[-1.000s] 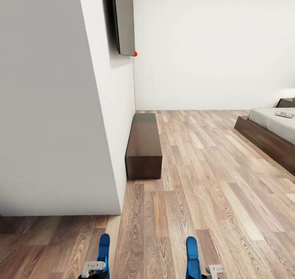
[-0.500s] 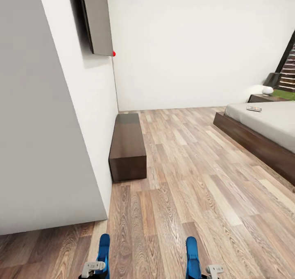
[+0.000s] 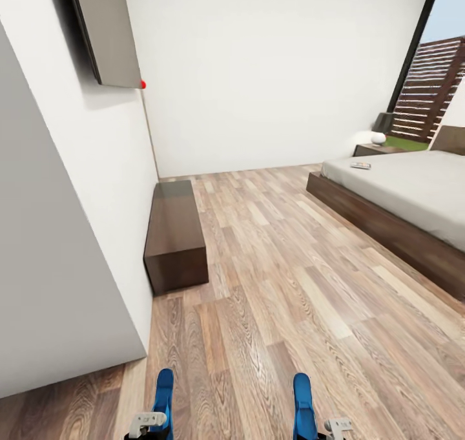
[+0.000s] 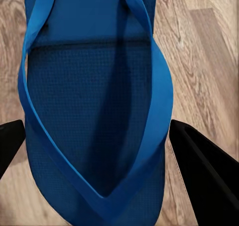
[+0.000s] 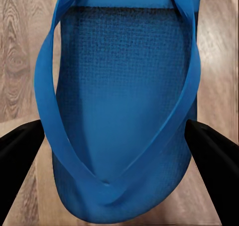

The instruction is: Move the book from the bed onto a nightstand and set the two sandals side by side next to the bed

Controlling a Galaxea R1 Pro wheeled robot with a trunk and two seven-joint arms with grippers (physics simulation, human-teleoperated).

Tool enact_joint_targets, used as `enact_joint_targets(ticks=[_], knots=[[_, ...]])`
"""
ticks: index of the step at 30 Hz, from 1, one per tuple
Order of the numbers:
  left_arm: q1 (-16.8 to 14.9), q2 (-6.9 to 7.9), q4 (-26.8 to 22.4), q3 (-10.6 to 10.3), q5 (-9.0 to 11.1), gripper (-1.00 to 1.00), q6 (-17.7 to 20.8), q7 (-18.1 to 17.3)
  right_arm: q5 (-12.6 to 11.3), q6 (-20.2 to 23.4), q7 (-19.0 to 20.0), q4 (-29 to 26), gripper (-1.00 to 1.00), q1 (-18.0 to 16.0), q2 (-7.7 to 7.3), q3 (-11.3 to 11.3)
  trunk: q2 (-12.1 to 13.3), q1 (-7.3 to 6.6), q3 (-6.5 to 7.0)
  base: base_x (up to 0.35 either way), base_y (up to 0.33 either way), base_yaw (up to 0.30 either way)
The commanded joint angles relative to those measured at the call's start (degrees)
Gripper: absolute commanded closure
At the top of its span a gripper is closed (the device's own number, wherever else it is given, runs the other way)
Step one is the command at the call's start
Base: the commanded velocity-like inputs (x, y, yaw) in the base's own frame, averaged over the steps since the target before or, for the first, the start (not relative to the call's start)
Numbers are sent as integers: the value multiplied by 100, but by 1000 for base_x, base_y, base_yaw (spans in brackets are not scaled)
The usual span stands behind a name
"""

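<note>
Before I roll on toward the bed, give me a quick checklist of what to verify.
1. Left gripper closed around a bright blue flip-flop sandal: ok.
2. Right gripper closed around the second blue sandal: ok.
3. Wood-plank floor free of obstacles up to the large pale-grey bed: ok.
4. Low dark-brown bench off the path: ok.
5. Small book lying on the mattress: ok.
6. Dark-brown nightstand top has room: cannot tell.

A bedroom: low bed (image 3: 413, 201), nightstand (image 3: 373, 149) (lamp on top).
</note>
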Motion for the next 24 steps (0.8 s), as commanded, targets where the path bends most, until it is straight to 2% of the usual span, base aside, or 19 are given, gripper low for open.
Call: enact_joint_targets(ticks=[1, 18, 22, 24], knots=[[-3, -5, 3, -21, 46, 100, -15, -7, -60, -29, 39, 25, 100, -10, 4, 48, -2, -1, -5, 0, 0, -281], [1, -30, 8, -23, 42, 100, -10, -7, -60, -29, 39, 25, 100, -10, 4, 48, -2, -1, -5, 0, 0, -281], [-1, -39, 165, -29, 37, 100, -10, -7, -60, -29, 39, 25, 100, -10, 4, 48, -2, -1, -5, 0, 0, -280], [-1, -94, 263, -32, 33, 100, -9, -5, -60, -29, 39, 25, 100, -10, 4, 48, -2, -1, -5, 0, 0, -277]])
